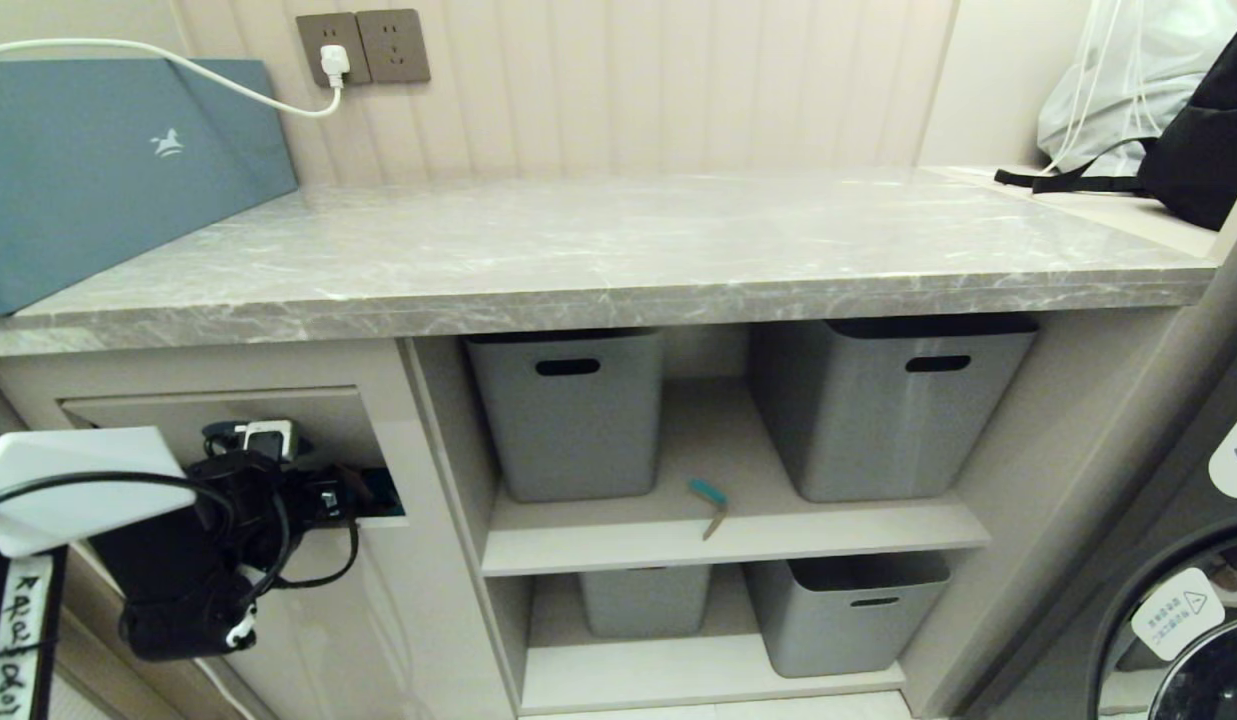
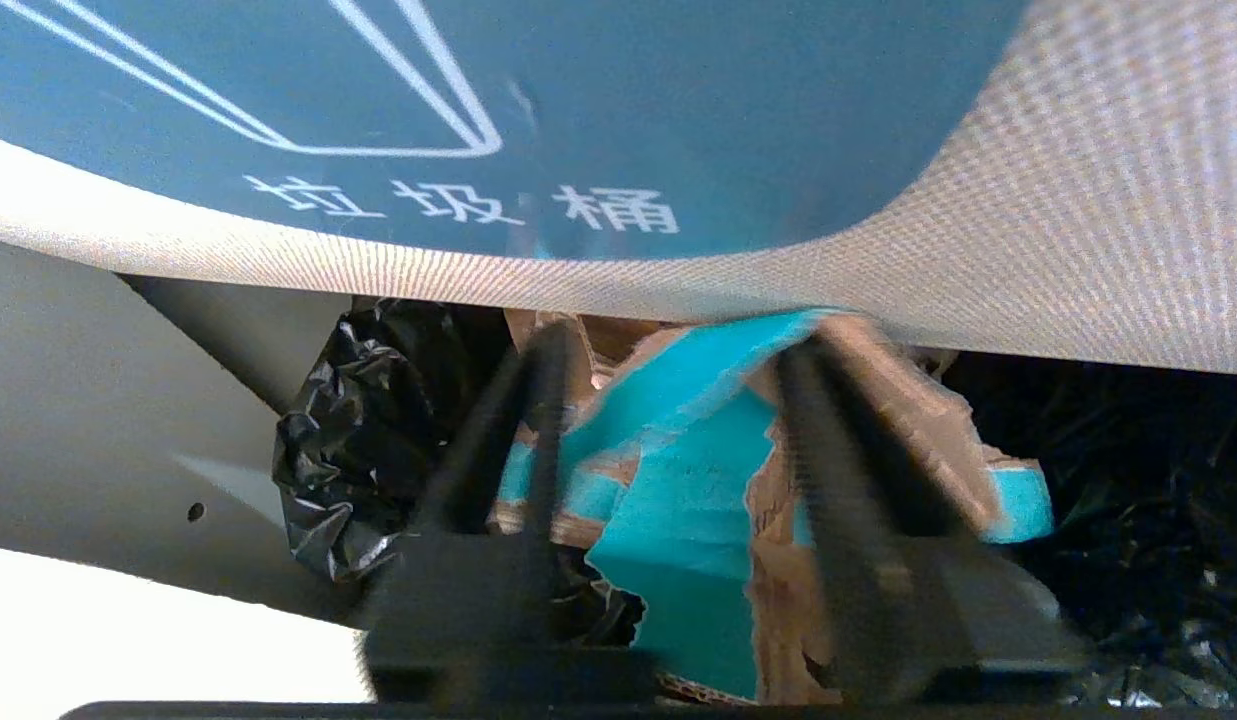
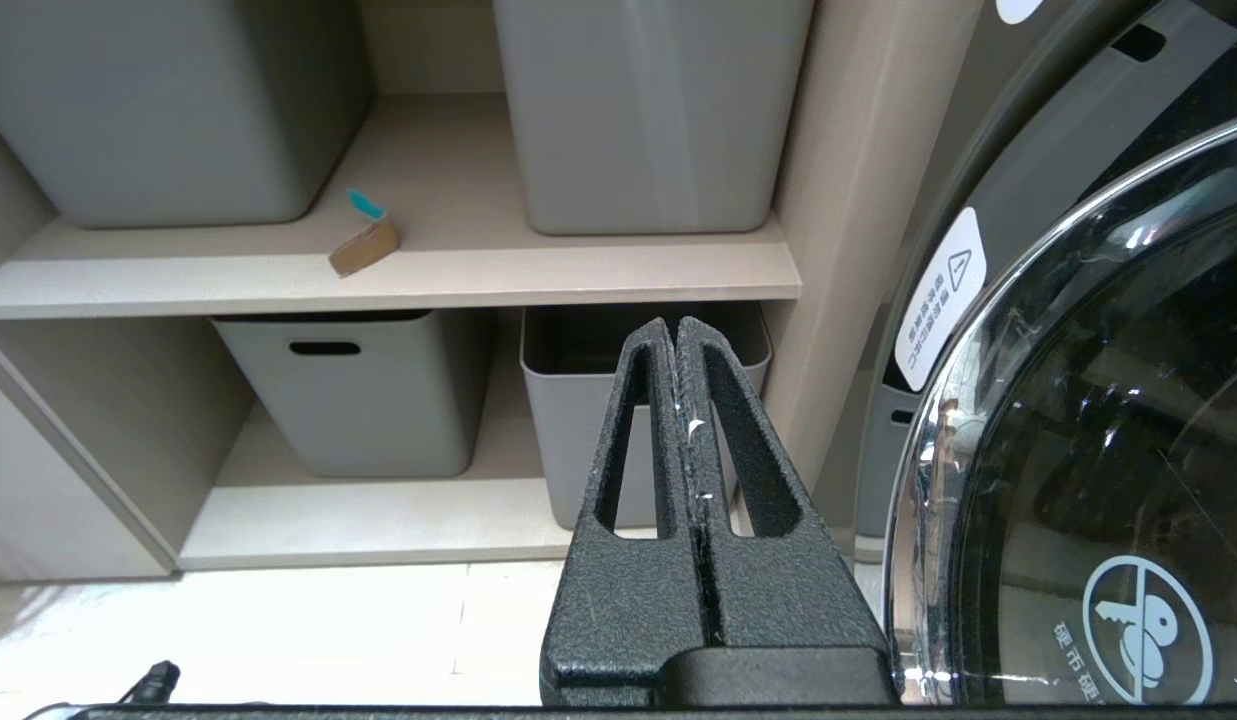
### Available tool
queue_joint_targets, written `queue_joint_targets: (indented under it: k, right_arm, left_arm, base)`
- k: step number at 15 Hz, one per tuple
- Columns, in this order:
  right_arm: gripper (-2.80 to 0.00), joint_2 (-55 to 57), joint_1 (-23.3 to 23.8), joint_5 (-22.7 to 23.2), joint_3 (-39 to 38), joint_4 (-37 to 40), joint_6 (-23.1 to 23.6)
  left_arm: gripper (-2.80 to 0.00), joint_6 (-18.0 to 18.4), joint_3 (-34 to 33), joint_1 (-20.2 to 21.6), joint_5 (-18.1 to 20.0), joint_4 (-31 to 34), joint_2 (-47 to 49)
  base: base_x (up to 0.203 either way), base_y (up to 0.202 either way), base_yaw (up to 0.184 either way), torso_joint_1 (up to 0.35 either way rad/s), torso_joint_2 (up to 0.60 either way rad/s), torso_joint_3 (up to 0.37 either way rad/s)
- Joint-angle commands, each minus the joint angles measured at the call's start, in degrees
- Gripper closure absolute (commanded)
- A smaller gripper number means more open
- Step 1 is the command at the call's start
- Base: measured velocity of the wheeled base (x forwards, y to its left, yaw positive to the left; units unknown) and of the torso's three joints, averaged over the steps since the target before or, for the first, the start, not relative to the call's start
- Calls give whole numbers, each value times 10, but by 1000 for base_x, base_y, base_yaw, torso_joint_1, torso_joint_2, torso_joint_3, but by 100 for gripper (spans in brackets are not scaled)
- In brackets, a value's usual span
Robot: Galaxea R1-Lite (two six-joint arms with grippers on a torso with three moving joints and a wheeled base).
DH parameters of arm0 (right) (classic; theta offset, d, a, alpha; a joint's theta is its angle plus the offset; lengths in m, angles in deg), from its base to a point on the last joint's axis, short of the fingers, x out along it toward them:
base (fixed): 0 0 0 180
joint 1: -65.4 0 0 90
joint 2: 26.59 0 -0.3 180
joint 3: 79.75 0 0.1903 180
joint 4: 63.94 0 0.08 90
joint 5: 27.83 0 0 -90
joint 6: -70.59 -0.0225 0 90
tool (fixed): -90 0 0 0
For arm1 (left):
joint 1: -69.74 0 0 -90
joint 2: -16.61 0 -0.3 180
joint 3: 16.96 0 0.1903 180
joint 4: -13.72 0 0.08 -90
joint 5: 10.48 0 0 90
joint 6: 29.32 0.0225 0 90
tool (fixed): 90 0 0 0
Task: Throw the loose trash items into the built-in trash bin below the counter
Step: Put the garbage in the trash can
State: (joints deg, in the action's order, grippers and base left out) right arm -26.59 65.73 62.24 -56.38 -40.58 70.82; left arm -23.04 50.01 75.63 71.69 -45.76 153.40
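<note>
The built-in trash bin's flap (image 1: 208,415) sits in the beige cabinet front under the counter (image 1: 618,250) and is tilted inward. My left gripper (image 1: 363,497) reaches into its opening. In the left wrist view the flap's blue sticker (image 2: 578,100) is overhead and the left gripper (image 2: 673,345) is open. A torn teal-and-brown cardboard scrap (image 2: 678,500) lies loose between and beyond its fingers, over the black bin liner (image 2: 348,450). Another brown strip with a teal end (image 1: 711,503) (image 3: 366,240) lies on the upper shelf. My right gripper (image 3: 675,325) is shut and empty, parked low by the shelves.
Grey tubs (image 1: 568,410) (image 1: 883,400) stand on the upper shelf, two more (image 1: 843,610) below. A washing machine door (image 3: 1098,450) is at the right. A blue-grey box (image 1: 108,160) sits on the counter's left end, and a black bag (image 1: 1208,140) lies at far right.
</note>
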Motion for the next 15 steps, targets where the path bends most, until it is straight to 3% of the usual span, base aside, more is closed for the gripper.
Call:
queue_joint_targets:
  k: [1, 5, 14, 15]
  right_arm:
    - [0, 0, 0, 0, 0, 0, 0]
    - [0, 0, 0, 0, 0, 0, 0]
    - [0, 0, 0, 0, 0, 0, 0]
    - [0, 0, 0, 0, 0, 0, 0]
  left_arm:
    - [-280, 1, -2, 0, -1, -5, -5]
    - [-280, 0, -10, 0, -2, -5, -23]
    - [-280, -3, -118, -2, -3, -7, -110]
    - [0, -3, -127, -2, -3, -7, -118]
  base:
    - [0, 0, 0, 0, 0, 0]
    - [0, 0, 0, 0, 0, 0]
    - [0, 0, 0, 0, 0, 0]
    - [0, 0, 0, 0, 0, 0]
